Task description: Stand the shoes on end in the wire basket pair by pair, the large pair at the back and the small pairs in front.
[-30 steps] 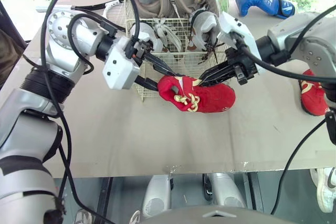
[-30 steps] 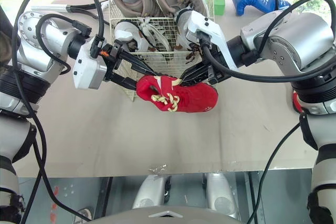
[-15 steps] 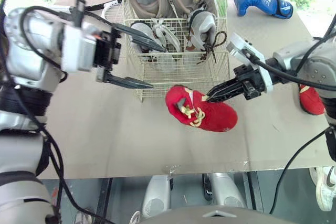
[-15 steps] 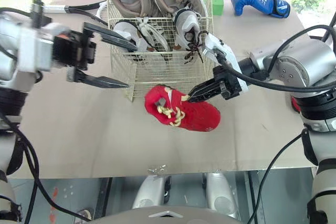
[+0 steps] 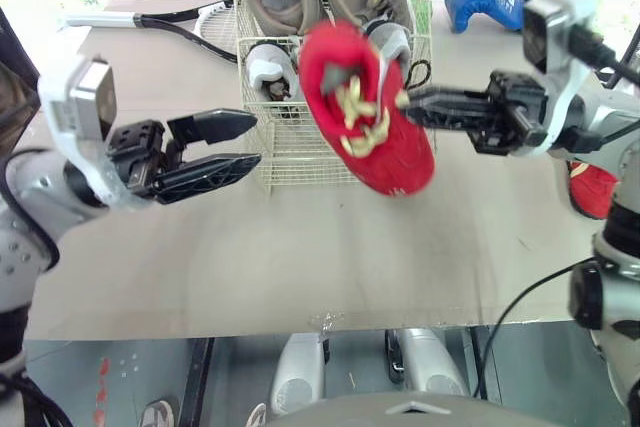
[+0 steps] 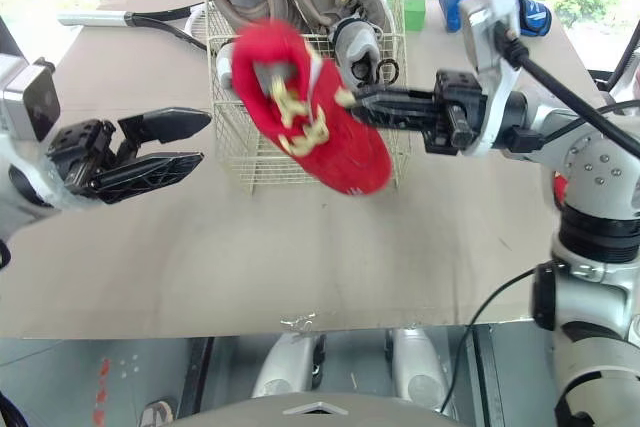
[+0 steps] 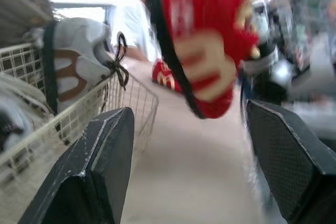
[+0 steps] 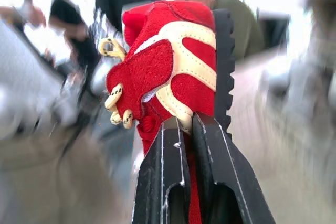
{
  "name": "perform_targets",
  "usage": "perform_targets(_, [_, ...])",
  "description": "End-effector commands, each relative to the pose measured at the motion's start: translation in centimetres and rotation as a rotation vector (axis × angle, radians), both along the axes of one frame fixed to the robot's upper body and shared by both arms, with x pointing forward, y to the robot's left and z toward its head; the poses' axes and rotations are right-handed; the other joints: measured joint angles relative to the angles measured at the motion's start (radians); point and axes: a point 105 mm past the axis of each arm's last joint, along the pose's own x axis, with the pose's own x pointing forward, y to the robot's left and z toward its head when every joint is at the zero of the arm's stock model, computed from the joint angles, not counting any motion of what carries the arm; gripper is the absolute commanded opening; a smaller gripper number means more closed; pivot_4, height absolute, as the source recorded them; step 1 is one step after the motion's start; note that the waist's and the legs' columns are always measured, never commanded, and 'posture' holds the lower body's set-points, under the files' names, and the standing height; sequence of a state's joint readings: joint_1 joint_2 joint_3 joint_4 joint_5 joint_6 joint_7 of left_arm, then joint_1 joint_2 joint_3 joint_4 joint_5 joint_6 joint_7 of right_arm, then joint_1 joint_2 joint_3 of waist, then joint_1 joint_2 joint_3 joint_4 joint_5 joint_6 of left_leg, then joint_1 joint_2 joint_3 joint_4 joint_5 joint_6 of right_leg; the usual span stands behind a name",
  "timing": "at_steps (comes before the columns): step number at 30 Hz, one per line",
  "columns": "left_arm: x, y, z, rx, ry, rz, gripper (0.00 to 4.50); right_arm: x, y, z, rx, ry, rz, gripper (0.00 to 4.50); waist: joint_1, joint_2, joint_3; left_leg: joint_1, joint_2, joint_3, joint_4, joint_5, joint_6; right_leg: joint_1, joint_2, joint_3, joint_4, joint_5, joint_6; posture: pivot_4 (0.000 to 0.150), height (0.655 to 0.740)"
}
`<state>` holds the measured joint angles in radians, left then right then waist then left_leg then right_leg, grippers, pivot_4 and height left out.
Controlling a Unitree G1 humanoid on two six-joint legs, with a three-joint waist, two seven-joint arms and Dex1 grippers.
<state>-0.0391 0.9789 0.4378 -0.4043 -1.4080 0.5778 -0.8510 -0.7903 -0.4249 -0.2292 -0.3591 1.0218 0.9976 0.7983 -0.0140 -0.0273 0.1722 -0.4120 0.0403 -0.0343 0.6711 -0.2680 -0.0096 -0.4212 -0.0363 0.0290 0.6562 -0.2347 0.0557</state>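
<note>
Near the wire basket (image 5: 285, 147), the likely soft red shoe (image 5: 365, 107) is pinched at its upper by the right gripper (image 5: 412, 104), left gripper (image 5: 255, 139) spread empty.

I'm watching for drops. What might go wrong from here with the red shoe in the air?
The right gripper pinches the red shoe by a thin edge alone, while the left gripper hangs open and apart; the shoe may swing or slip out. The wire basket already holds grey shoes with loose laces, so the red shoe may snag on its way in.
</note>
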Motion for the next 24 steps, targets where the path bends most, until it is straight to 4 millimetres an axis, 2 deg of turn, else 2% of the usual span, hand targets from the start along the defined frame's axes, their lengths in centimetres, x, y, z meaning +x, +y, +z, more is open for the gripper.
perform_targets(1, [-1.2,-0.3,-0.6,-0.061,-0.023,0.140,3.67,0.9,1.2,0.4,0.061,-0.161,-0.200,0.00,0.000,0.000,-0.001,0.000,0.000,0.000,0.000,0.000,0.000,0.000,0.000,0.000,0.000,0.000,0.000,0.150,0.7400])
perform_targets(3, [-1.3,0.4,-1.5,-0.101,-0.041,0.279,3.67,1.7,2.7,0.2,0.120,-0.208,-0.261,0.00,-0.003,-0.001,-0.002,0.002,0.000,0.002,0.000,0.000,0.000,0.001,0.000,0.002,0.000,0.000,0.000,0.150,0.7400])
perform_targets(5, [-1.9,1.0,-1.8,-0.150,-0.079,0.343,3.67,2.4,4.4,-0.7,0.121,-0.271,-0.307,0.00,-0.003,-0.002,-0.002,0.002,0.000,0.001,0.000,0.001,-0.001,0.000,0.000,0.002,-0.002,0.000,0.000,0.150,0.7400])
perform_targets(10, [-4.0,2.8,-2.9,-0.179,-0.028,0.291,3.67,4.4,8.7,-2.0,0.255,-0.348,-0.384,0.00,-0.004,-0.002,-0.002,0.016,0.000,0.004,-0.004,0.001,-0.002,0.010,0.002,0.004,0.000,-0.001,-0.002,0.150,0.7400])
perform_targets(12, [-4.6,4.3,-3.6,-0.107,-0.040,0.340,3.67,5.0,10.1,-3.3,0.302,-0.315,-0.365,0.00,0.001,-0.003,-0.003,0.015,0.000,0.004,-0.004,0.001,-0.003,0.010,0.001,0.004,0.000,-0.001,-0.002,0.150,0.7400])
perform_targets(14, [-4.9,5.5,-4.1,-0.055,-0.042,0.378,3.67,4.8,11.3,-4.7,0.277,-0.368,-0.338,0.00,-0.004,-0.004,-0.004,0.016,0.000,0.005,-0.003,0.001,-0.003,0.010,0.002,0.005,-0.001,-0.001,-0.002,0.150,0.7400])
perform_targets(24, [-6.1,8.6,-5.1,0.018,-0.051,0.470,3.67,6.0,11.9,-10.4,0.197,-0.310,-0.324,0.00,-0.007,-0.004,-0.003,0.016,0.000,0.005,-0.004,0.001,-0.003,0.010,0.002,0.005,0.000,-0.001,-0.003,0.150,0.7400])
